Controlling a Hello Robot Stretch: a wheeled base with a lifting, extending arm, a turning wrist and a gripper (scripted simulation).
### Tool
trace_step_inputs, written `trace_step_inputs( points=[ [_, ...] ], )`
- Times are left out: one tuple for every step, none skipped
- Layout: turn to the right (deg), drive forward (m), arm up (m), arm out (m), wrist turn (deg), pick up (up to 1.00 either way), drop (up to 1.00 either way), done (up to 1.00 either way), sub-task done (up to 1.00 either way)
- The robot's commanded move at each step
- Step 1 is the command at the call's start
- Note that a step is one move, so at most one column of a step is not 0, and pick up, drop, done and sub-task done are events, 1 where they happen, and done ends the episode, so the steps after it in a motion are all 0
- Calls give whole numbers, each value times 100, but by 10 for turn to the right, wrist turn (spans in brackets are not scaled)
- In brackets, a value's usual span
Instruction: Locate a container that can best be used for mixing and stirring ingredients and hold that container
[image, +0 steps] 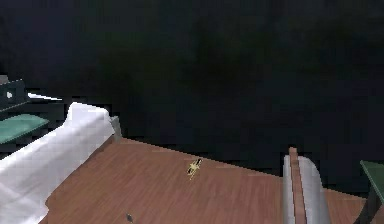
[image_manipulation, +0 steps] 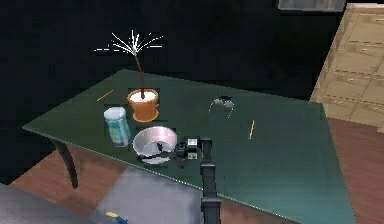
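A shallow metal bowl (image_manipulation: 155, 143) rests on the dark green table (image_manipulation: 290, 140) near its front edge, in the arm side view. My arm rises from the bottom edge, and the gripper's fingers reach over the bowl's rim. With the bowl on the table at the gripper's far end, I cannot tell whether it holds anything. A pale blue jar (image_manipulation: 117, 126) stands just left of the bowl. Behind them is an orange pot (image_manipulation: 143, 103) with a thin spiky plant.
Two pencils (image_manipulation: 252, 128) (image_manipulation: 104, 96) and a small dark wiry object (image_manipulation: 222, 102) lie on the table. A wooden dresser (image_manipulation: 358, 55) stands at the right. In the forward view: a white bed (image: 55, 150) at left, a small yellow object (image: 194, 167) on wooden floor, a grey roll (image: 302, 185) at right.
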Motion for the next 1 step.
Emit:
trace_step_inputs(
  points=[
    [0,0,0,0,0,100,0,0,0]
  ],
)
